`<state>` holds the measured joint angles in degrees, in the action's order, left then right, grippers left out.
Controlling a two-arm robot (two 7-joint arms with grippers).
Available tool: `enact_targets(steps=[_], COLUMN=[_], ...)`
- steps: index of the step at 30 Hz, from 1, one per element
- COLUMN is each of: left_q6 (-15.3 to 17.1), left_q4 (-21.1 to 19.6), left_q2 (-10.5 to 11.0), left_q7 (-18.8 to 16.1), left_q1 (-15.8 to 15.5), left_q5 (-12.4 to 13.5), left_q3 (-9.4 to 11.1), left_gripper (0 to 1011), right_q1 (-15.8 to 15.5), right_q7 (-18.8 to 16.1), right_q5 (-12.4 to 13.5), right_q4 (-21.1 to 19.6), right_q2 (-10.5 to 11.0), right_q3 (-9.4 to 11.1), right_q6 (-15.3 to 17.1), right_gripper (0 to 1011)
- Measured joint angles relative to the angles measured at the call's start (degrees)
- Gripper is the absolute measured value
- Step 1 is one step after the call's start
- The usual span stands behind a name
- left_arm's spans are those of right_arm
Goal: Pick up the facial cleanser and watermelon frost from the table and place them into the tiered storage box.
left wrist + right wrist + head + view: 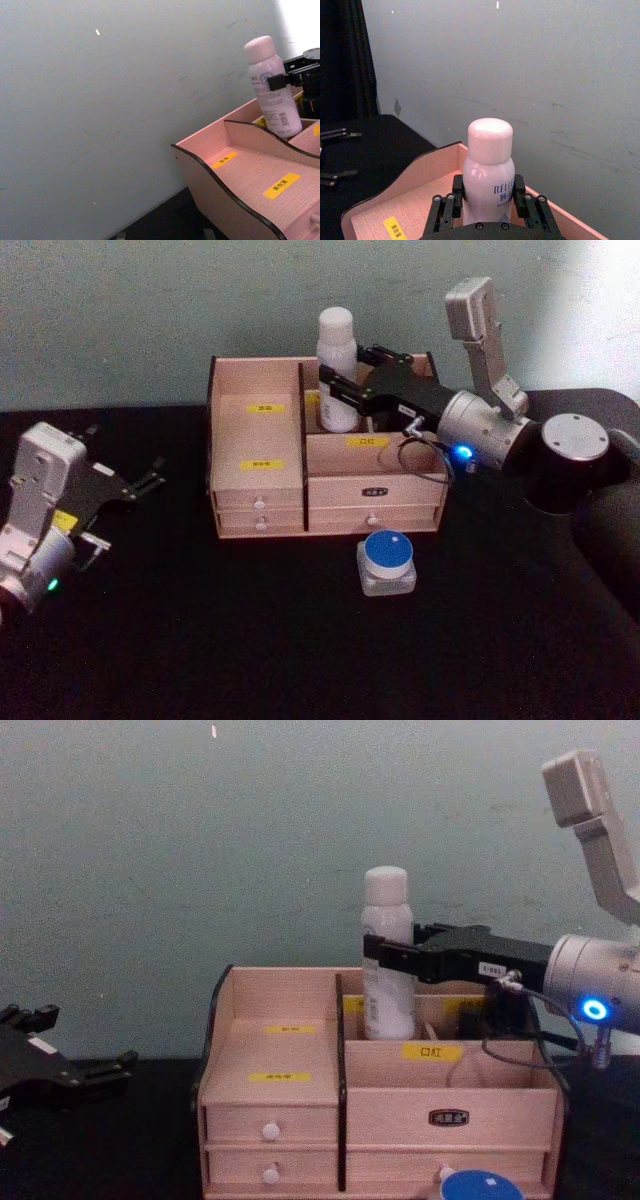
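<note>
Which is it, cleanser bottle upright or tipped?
Upright: the facial cleanser is vertical, cap up, inside the tiered storage box's back compartment, with the right gripper shut on its body.

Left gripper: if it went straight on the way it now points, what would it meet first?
Probably the dark-edged left side wall of the light wooden tiered storage box; the open left gripper points toward it, though depth is unclear.

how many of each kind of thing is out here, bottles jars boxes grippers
bottle: 1, the facial cleanser
jar: 1, the watermelon frost
organiser: 1, the tiered storage box
grippers: 2, the left gripper and the right gripper
total: 5
</note>
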<state>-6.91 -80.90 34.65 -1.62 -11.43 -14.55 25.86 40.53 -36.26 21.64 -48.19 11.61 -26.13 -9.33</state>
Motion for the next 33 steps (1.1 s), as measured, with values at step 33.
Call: enact_targets(steps=[33], left_q6=[0.0], left_q4=[0.0], left_q2=[0.0], left_q7=[0.0], left_q1=[0.0], left_q5=[0.0], left_q3=[0.0], left_gripper=[1001], right_q1=[0.26], right_q7=[0.3], right_q5=[-1.05], right_q4=[1.89], right_q2=[-0.98], right_q3=[0.37], right_q6=[0.99], right_gripper=[593])
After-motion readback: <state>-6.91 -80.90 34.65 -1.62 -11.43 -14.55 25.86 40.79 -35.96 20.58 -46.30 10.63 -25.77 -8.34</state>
